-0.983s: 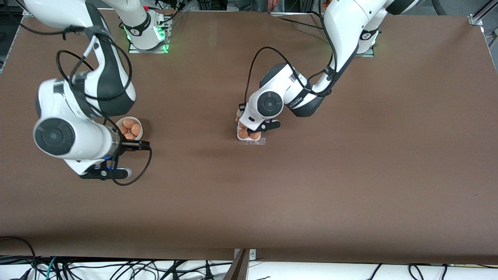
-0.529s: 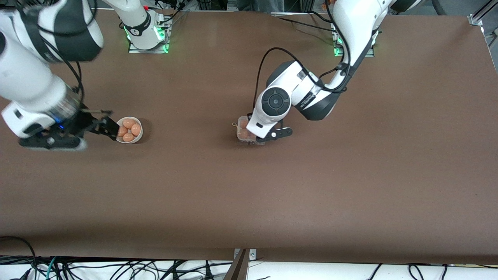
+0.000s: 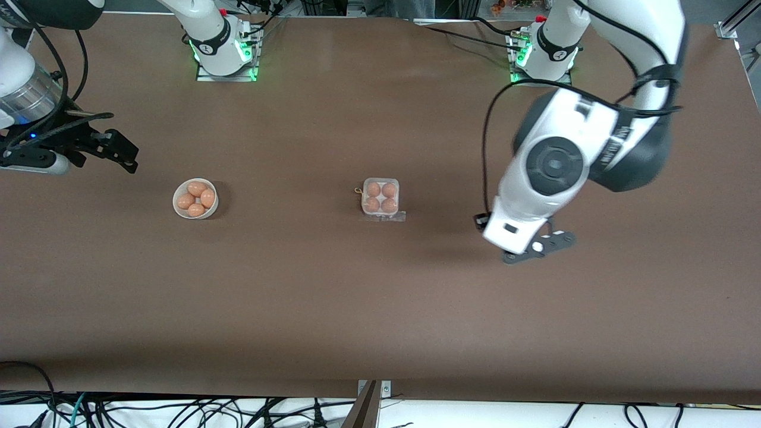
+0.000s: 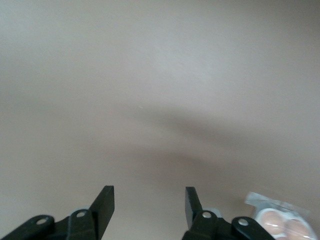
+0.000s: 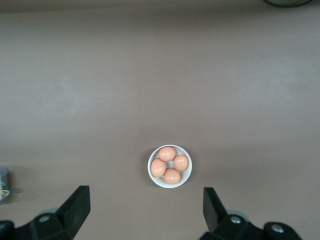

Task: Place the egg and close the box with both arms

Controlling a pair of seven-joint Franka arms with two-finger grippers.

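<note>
1. Left gripper (image 4: 147, 205) hangs over bare brown table (image 3: 380, 309) toward the left arm's end, fingers parted with nothing between them. In the front view you only get the arm's wrist housing from above, so the fingers themselves are hidden there; the left wrist view is where the gap shows.
2. Right gripper (image 5: 146, 207) is up over the table edge at the right arm's end, jaws spread wide and empty. Its arm is cut off by the frame edge in the front view.
3. Box (image 3: 380, 198) sits mid-table, well apart from both grippers, nothing in the way. It's a small square white tray with four tan-brown eggs (image 3: 373, 189), one per cell, smooth and oval. A clear plastic flap shows at the side nearer the front camera; honestly can't tell if the lid is down over the eggs or not.
4. Round white bowl (image 3: 178, 208) sits toward the right arm's end, level with the box, holding four more eggs that look identical.
5. Table surface is matte, plain brown. Black cables loop off both arms, and there's a tangle of them along the table's near edge.
6. Left wrist view only catches a corner of the box, pretty washed out.
</note>
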